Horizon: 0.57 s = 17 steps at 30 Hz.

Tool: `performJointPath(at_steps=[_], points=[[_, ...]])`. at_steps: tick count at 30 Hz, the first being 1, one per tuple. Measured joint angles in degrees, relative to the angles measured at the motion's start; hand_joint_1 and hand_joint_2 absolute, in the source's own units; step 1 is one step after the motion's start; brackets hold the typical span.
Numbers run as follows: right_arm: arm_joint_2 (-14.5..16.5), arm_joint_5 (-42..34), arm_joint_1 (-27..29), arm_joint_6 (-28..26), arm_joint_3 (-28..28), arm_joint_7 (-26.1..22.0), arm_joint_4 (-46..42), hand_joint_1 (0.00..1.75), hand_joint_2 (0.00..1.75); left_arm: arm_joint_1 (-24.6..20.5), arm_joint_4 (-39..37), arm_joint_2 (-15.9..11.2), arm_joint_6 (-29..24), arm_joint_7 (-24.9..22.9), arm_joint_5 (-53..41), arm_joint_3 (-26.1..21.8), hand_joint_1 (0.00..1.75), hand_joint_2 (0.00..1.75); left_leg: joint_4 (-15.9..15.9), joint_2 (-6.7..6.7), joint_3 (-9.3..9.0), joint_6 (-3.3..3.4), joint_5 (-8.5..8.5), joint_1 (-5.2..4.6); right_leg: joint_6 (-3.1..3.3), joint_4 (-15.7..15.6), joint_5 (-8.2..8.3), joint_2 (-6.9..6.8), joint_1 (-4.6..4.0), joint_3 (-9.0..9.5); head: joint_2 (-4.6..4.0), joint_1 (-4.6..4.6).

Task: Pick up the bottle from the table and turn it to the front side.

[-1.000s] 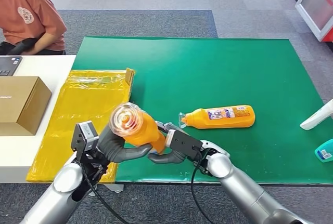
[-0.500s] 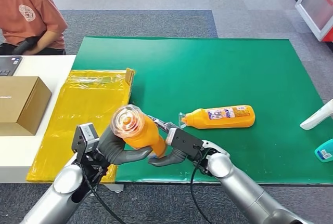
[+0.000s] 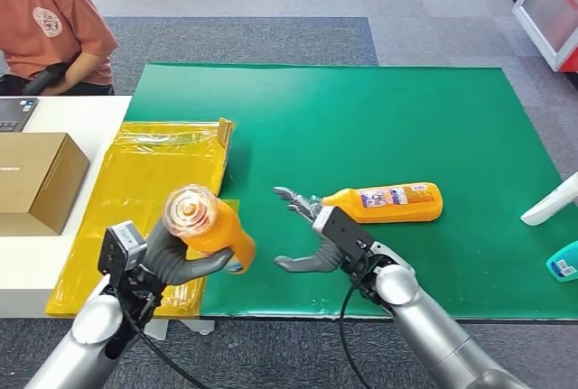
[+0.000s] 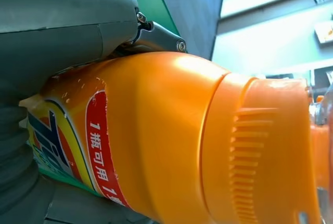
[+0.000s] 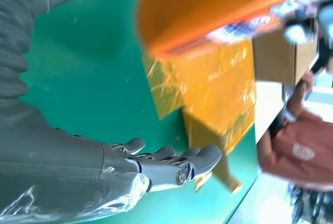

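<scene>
The left hand [image 3: 179,258] grips the orange bottle [image 3: 208,223] around its body, lifted clear of the green mat [image 3: 382,118] at the mat's near-left corner, long axis running cap-toward-the-camera and base toward the mat. The right hand [image 3: 308,231] hangs open and empty just beside the base, the nearer helper if a re-grip is needed to bring the label round.

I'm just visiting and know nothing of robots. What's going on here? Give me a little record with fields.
Left hand: grips an orange bottle, lifted, clear cap toward the camera
Right hand: holds nothing, fingers apart
Second orange bottle: lying on the green mat
Yellow bag: flat on the left end of the mat
Cardboard box: on the white table
Person: seated beyond the table
</scene>
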<state>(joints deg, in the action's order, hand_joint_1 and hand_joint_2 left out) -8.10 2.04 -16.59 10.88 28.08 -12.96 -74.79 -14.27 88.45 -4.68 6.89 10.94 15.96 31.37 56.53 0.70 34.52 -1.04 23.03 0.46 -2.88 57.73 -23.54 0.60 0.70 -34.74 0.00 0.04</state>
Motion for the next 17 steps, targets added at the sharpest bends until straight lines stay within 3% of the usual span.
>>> performJointPath(at_steps=[10,17], points=[[-0.4,0.9,3.4,-0.5,-6.1,0.6,-3.3,0.0,1.75,4.2,0.4,-2.6,-4.4,1.5,-10.3,-7.6,1.75,1.75,0.0,0.0,0.01,0.0,0.0,0.0,0.0,0.0,0.0,0.0,0.0,-0.01,0.0,0.0],[-0.4,1.8,5.6,-1.0,-8.6,0.9,-5.3,0.0,1.75,4.8,0.8,-2.9,-10.9,-0.7,-29.7,-8.9,1.75,1.75,0.0,0.0,0.02,0.0,0.0,0.0,0.0,0.0,0.0,0.0,0.0,-0.01,0.0,0.0]])
